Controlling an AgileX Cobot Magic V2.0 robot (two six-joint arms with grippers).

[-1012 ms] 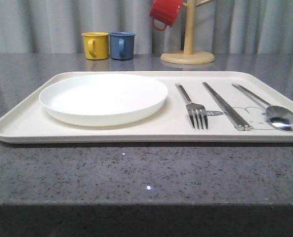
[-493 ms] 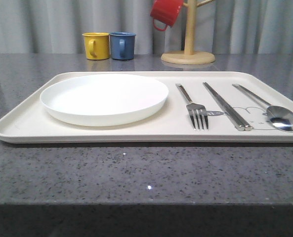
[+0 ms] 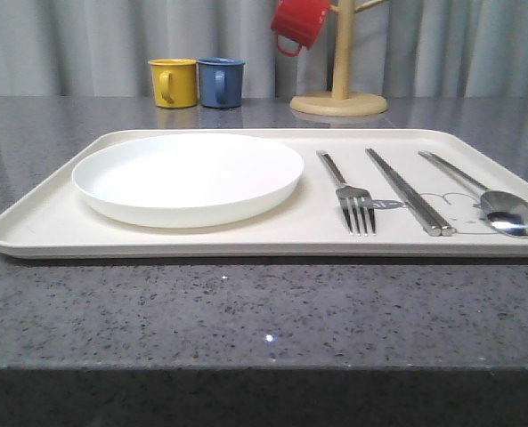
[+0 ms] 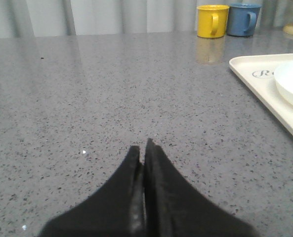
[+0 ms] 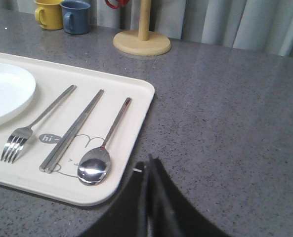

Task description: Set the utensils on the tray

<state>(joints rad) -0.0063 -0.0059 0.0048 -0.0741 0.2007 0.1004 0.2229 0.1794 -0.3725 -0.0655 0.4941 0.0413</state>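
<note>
1. Cream-white plastic is what the tray [image 3: 41, 233] is made of; it is seen resting flat on the grey speckled bench [image 3: 246, 311], with the plate [image 3: 188, 176] on its left part and the fork [image 3: 348, 191], chopsticks [image 3: 406, 191] and spoon [image 3: 499, 209] laid side by side on its right part. All four items are judged to be already placed, so the task appears finished or nearly so.

2. The left gripper [image 4: 145, 148] is seen with its jaws pressed together and nothing between them, low over bare bench, with the tray's corner and the plate off to its side and well apart.

3. The right gripper [image 5: 147, 165] is likewise closed and empty, just beside the tray's near right corner, with the spoon the nearest utensil, close by but not touched.

4. The chief risk is judged to lie with the right arm: if it is swung toward the tray while this low, the rim could be knocked and the loose, smooth utensils slid out of line or over the shallow edge.

5. A lesser risk is that the left arm, if moved sideways, could nudge the tray and shift the plate.

6. The yellow mug [image 3: 172, 82], blue mug [image 3: 219, 82] and red mug [image 3: 297, 22] on its wooden stand [image 3: 339, 98] are set well behind and are not endangered.
</note>
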